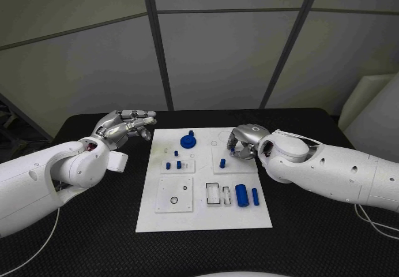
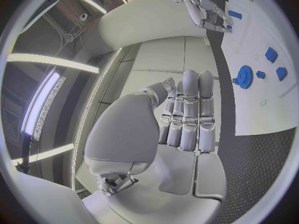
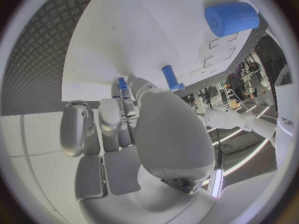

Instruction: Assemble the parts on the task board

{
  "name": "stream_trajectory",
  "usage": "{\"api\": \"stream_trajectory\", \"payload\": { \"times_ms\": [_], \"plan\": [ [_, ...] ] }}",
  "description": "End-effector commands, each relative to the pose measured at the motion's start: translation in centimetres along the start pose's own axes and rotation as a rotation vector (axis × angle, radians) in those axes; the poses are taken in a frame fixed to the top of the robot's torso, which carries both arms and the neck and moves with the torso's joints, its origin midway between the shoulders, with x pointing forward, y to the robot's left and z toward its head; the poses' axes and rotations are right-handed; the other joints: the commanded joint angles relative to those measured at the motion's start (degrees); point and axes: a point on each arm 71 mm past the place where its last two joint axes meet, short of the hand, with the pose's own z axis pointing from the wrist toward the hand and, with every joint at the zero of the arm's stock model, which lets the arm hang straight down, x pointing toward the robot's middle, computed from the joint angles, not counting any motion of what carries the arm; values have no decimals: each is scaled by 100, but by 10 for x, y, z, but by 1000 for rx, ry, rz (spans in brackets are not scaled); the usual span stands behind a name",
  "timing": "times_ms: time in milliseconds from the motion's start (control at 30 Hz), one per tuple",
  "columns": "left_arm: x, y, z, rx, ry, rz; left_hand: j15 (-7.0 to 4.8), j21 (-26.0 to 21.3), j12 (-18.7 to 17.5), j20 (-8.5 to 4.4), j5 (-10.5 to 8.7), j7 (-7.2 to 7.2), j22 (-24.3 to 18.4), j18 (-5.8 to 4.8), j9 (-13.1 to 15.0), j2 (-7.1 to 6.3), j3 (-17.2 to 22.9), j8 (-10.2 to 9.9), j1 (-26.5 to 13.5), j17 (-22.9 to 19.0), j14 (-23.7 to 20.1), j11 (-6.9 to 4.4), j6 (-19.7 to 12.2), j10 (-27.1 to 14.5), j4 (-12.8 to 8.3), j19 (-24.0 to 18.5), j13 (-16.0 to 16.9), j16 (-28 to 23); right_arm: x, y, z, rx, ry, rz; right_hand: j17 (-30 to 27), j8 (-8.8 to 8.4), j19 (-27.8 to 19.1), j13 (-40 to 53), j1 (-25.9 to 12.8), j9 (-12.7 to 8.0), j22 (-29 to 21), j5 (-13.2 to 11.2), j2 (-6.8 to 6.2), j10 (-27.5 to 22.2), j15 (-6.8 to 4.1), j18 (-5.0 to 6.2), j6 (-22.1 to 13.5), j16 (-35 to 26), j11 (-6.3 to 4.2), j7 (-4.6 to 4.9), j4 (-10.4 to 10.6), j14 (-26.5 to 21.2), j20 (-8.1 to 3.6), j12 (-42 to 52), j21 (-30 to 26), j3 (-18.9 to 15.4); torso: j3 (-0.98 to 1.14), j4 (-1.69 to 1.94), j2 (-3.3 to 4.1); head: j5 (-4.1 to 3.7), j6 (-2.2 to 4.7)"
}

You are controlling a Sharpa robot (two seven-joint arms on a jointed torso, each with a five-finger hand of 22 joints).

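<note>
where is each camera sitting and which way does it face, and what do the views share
Head view: on the robot's head, looking down at the task board; both arms show, left robot hand and right robot hand.
Left wrist view: behind the left robot hand, looking past it to the board and blue gear.
Right wrist view: behind the right robot hand, facing the board and blue cylinder.
All three share the task board.
</note>
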Motion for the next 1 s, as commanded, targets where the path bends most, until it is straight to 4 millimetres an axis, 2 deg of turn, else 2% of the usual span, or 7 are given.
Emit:
{"api": "stream_trajectory", "payload": {
  "times_ms": [33,300,367,800,867,1000],
  "plan": [
    [1,-2,0,15,5,-38,0,-33,-16,6,-25,1,-5,-104,-7,26,-28,-21,-42,-10,-38,23,26,-5,-8,-45,-7,-31,-1,1,-1,3,-8,-13,11,38,93,-33,39,-4,584,34,64,105,-64,-113,86,38,-30,-22,-53,122,-33,37,79,92,4,-4,-3,3,-6],
    [-2,0,-2,4,0,-37,0,-47,-18,6,-23,3,-16,-104,-9,34,-31,-28,-38,-15,-41,24,23,-10,-14,-44,-8,-42,-1,0,-3,9,-1,-16,38,29,147,-128,111,-14,692,81,124,221,-99,-143,183,105,-63,-46,-224,134,-76,6,208,274,8,1,-7,-2,-32],
    [-3,0,-2,2,-1,-37,0,-47,-18,6,-23,3,-16,-104,-9,34,-31,-28,-38,-15,-41,24,23,-10,-14,-44,-8,-42,-1,0,-3,8,-3,-17,39,22,154,-147,117,-18,709,87,128,230,-101,-147,190,114,-64,-46,-260,135,-80,0,227,307,4,2,-6,-3,-32],
    [-4,2,-3,-10,0,-39,3,-71,-28,7,-21,10,-35,-104,-13,41,-40,-43,-35,-24,-45,31,14,-28,-27,-40,-11,-61,-2,1,-4,5,-12,-17,41,-1,177,-216,92,-35,760,101,146,235,-102,-161,202,145,-56,-39,-359,135,-83,-11,286,413,-2,-1,-4,-15,-33],
    [-4,2,-3,-11,1,-39,3,-71,-28,7,-21,10,-35,-104,-13,41,-40,-43,-35,-24,-45,31,14,-28,-27,-40,-11,-61,-3,2,-4,3,-25,-13,51,7,194,-237,79,-34,794,100,183,285,-107,-170,240,169,-66,-44,-409,137,-88,3,326,468,-2,0,-2,-16,-32],
    [-3,3,-3,-13,2,-40,5,-79,-32,8,-21,13,-41,-104,-15,45,-42,-48,-36,-28,-46,34,11,-34,-29,-39,-12,-67,-5,5,-3,-5,-56,-1,-112,76,379,-217,44,5,1104,96,280,527,-166,-267,418,71,-138,-99,-511,121,-126,79,728,518,-2,-2,-2,-30,-41]
  ]
}}
